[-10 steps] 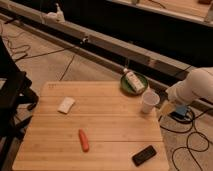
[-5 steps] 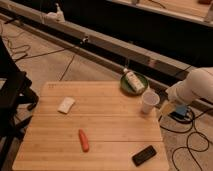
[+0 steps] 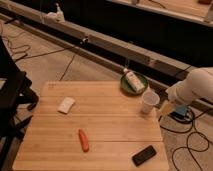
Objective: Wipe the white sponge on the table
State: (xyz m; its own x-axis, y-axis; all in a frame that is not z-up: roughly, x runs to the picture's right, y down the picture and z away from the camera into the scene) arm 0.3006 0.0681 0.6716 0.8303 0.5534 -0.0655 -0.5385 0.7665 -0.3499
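Note:
The white sponge (image 3: 66, 104) lies flat on the left part of the wooden table (image 3: 110, 125). My white arm (image 3: 196, 86) comes in from the right edge of the view. Its gripper (image 3: 165, 108) hangs just off the table's right edge, beside a white cup (image 3: 149, 101). The gripper is far to the right of the sponge and holds nothing that I can see.
A green plate (image 3: 131, 85) with a white bottle on it sits at the table's back right corner. An orange carrot (image 3: 83, 140) lies at front centre and a black phone (image 3: 144, 155) at front right. Cables run over the floor, and a dark chair (image 3: 11, 95) stands at the left.

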